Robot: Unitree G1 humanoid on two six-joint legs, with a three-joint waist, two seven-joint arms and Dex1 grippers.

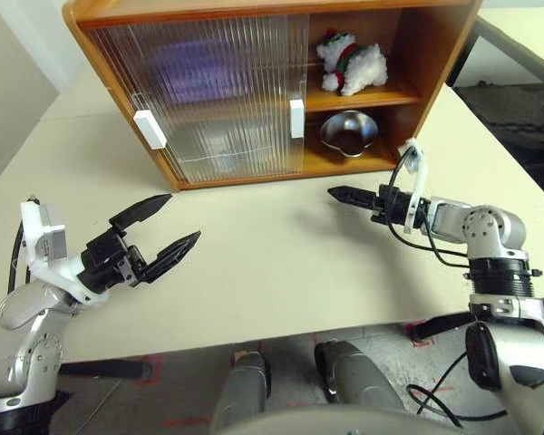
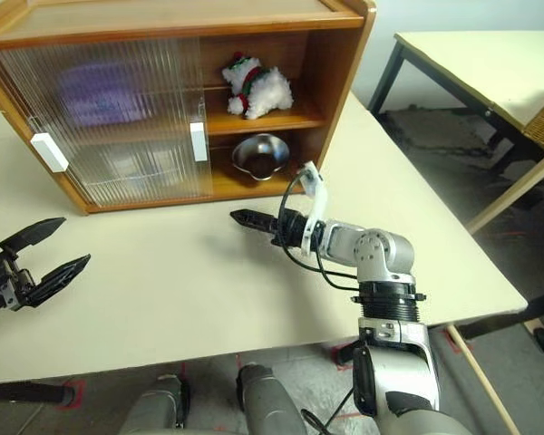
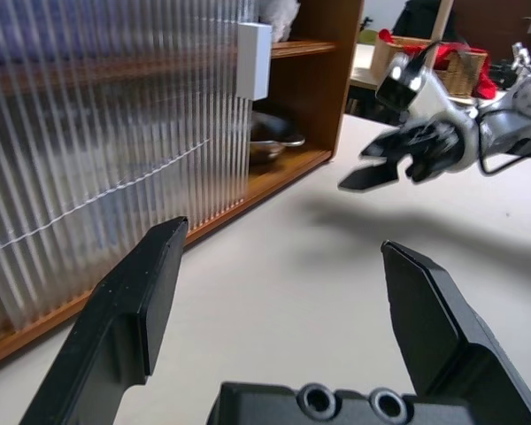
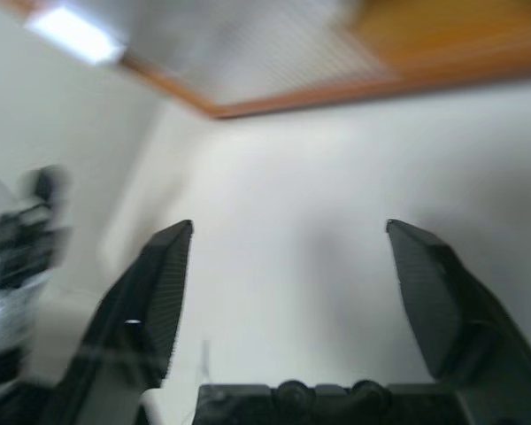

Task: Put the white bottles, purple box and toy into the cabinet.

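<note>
The cabinet (image 1: 254, 54) stands at twelve o'clock on the desk (image 1: 272, 263). The toy (image 1: 352, 60) lies on its upper shelf, above a steel bowl (image 1: 349, 132) on the lower shelf. The purple box (image 1: 199, 68) is a blur behind the ribbed door. The left gripper (image 1: 168, 228), at eight o'clock, and the right gripper (image 4: 283, 257), at three o'clock, both hover with fingers spread, grasping nothing.
</note>
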